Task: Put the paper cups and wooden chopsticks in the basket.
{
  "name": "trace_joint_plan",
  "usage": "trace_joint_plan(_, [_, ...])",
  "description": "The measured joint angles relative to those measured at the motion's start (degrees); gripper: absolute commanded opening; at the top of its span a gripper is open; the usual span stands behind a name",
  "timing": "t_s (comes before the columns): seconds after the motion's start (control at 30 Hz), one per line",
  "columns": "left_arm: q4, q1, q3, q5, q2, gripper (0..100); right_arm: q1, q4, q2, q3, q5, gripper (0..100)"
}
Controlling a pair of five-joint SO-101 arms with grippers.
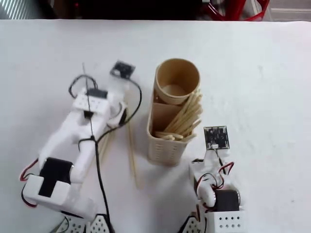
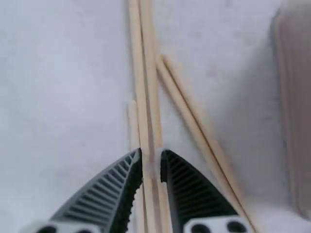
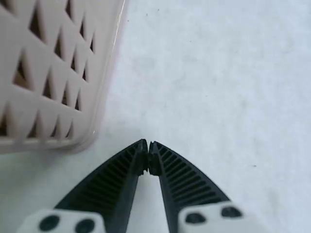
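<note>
High view: basket (image 1: pixel 162 148) mid-table, paper cup (image 1: pixel 177 77) and bundled chopsticks (image 1: pixel 185 120) inside; bare table (image 1: pixel 262 73) on its right. Left gripper (image 2: pixel 150 160) pinched narrow on loose chopsticks (image 2: pixel 146 97) left of basket. Right gripper (image 3: pixel 147 150) tips together, empty, beside basket.

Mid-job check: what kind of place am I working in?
Probably a lab or workshop bench: a plain white table, the left arm and right arm with exposed wiring side by side, and what looks like a red chair frame behind.
</note>
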Motion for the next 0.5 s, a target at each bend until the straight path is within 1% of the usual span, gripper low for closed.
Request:
trace_joint_plan(0.07, [-3.3, 0.0, 3.3, 0.0, 0.0, 8, 0.0, 0.0, 0.0, 0.0, 0.0, 1.9])
trace_joint_plan(0.13, [-4.4, -0.2, 4.1, 0.0, 0.0, 8, 0.0, 0.0, 0.0, 0.0, 0.0, 1.9])
trace_joint_plan(0.5, [-4.9, -0.3, 4.6, 0.0, 0.2, 8, 0.0, 0.0, 0.0, 0.0, 0.0, 1.9])
